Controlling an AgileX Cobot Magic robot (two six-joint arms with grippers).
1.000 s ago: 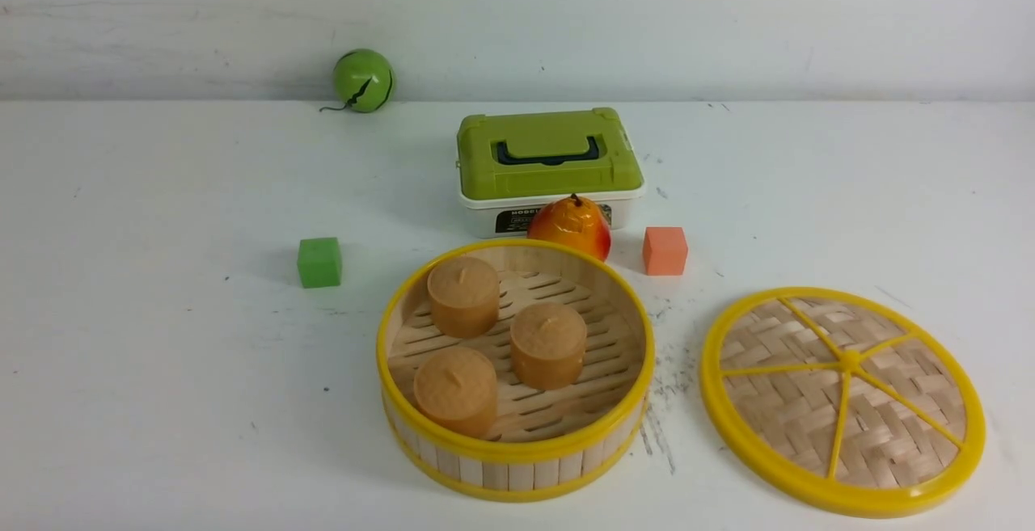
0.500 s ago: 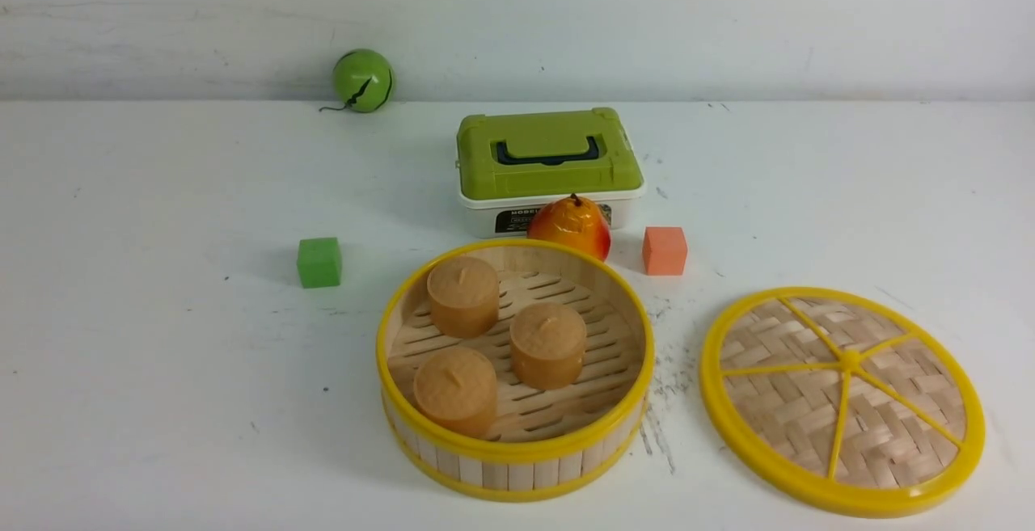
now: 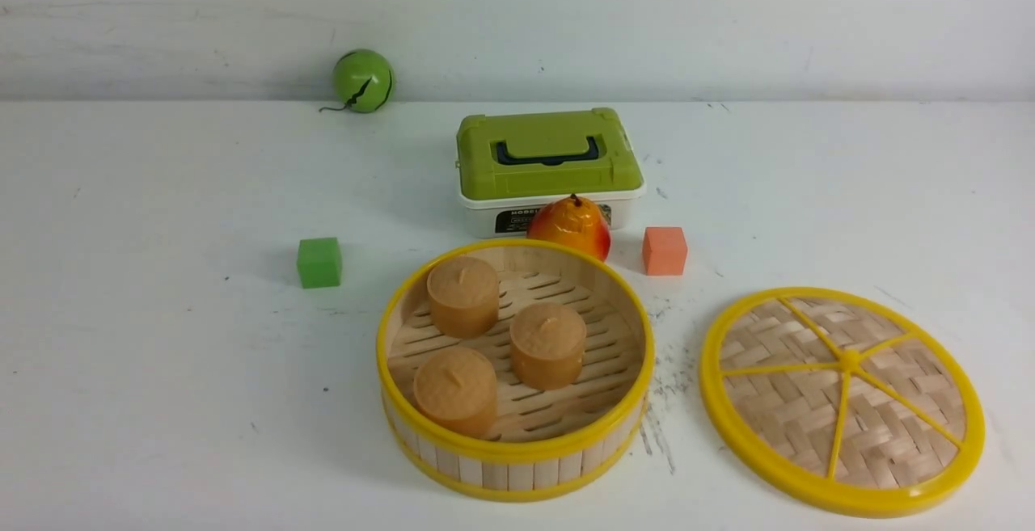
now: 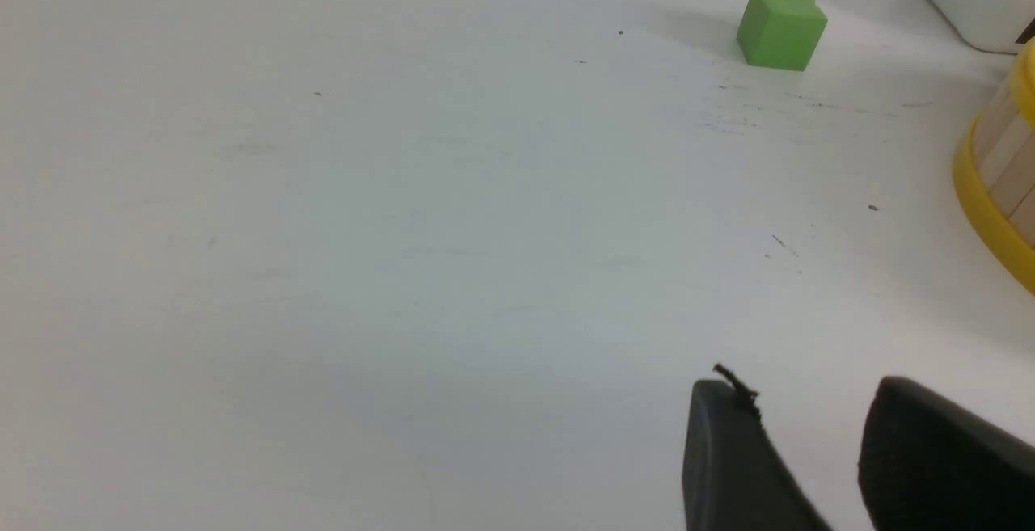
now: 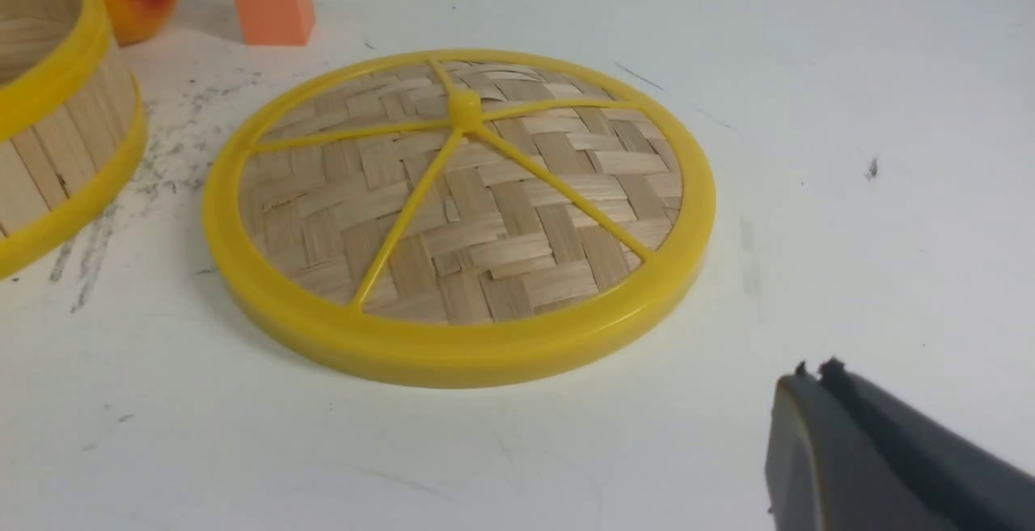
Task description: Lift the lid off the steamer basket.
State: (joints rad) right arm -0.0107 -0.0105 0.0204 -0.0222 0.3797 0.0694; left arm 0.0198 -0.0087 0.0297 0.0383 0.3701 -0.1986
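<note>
light: bright and even, falling softly from above | shadows: the basket (image 3: 517, 454) and the lid (image 5: 453, 345) are casting only faint soft shadows on the table (image 3: 162, 394) | glare: none | focus: the front view is looking sharp, the near gripper fingers (image 4: 728, 466) are blurring slightly

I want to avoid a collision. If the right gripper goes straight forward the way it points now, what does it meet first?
Probably the lid, at its near yellow rim. The right gripper has the lid before it, though depth is hard to judge.
</note>
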